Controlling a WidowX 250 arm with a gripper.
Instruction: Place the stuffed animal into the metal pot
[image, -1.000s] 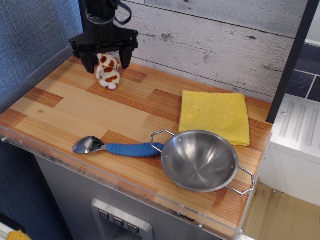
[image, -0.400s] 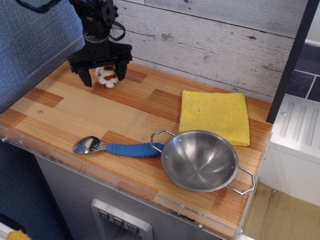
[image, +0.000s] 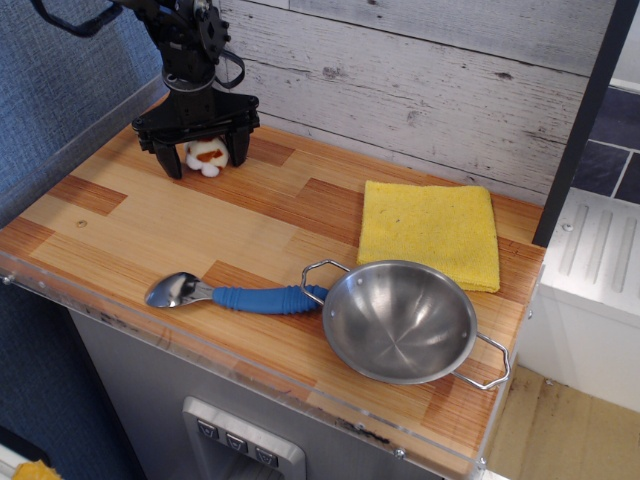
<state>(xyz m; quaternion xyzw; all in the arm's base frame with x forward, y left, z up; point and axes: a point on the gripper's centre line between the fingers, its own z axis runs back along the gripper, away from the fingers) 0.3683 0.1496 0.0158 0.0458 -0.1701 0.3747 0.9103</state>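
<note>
Now the hand (image: 206, 155) stands with its fingers apart astride the stuffed animal (image: 206, 156), low at the worktop's (image: 150, 230) back left corner. Well apart, the metal pot (image: 400, 320) sits near the front right edge, beside a blue-handled spoon (image: 235, 295).

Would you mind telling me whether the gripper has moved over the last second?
Yes. The gripper has dropped and shifted slightly left against the plank wall, its open fingers now straddling the stuffed animal on the counter.

No text, label, brand or number can be read anywhere. The buttons below the counter's front edge are too small to tell.
</note>
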